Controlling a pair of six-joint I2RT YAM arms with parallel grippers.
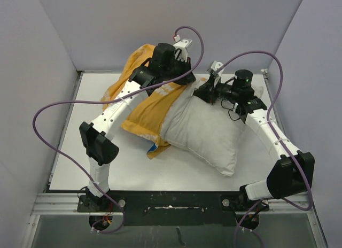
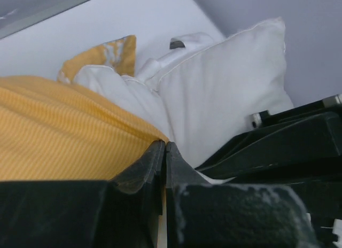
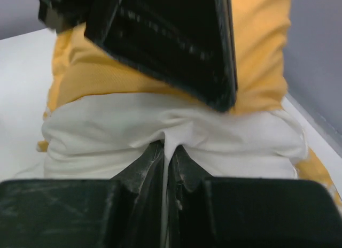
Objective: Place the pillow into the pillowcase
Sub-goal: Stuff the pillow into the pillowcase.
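- Where the mustard-yellow cloth meets the white, the left fingers [image 2: 152,162] are pressed together on the hem of the pillowcase [image 2: 53,130], which runs right down to their tips in the left wrist view.
- The right fingers [image 3: 147,162] are also shut, pinching a fold of the pillow [image 3: 107,136]. The white fabric puckers into creases just at their tips.
- In the right wrist view, the black body of the left arm [image 3: 171,39] hangs close above that pinch, with the yellow pillowcase [image 3: 96,71] behind it.
- From above, the pillow [image 1: 206,130] lies slantwise on the white bench [image 1: 80,152], right of centre. Its near corner points toward the arm bases and most of its surface is bare.
- The pillowcase [image 1: 147,111] lies crumpled, yellow side up, left of the pillow and toward the far wall. It overlaps the pillow's far left end.
- A small patch of blue shows at the pillowcase's near edge.
- Whether any of the pillow is truly inside the case cannot be told from these views.
- Both sets of fingers meet near the pillow's far end, just beside each other.
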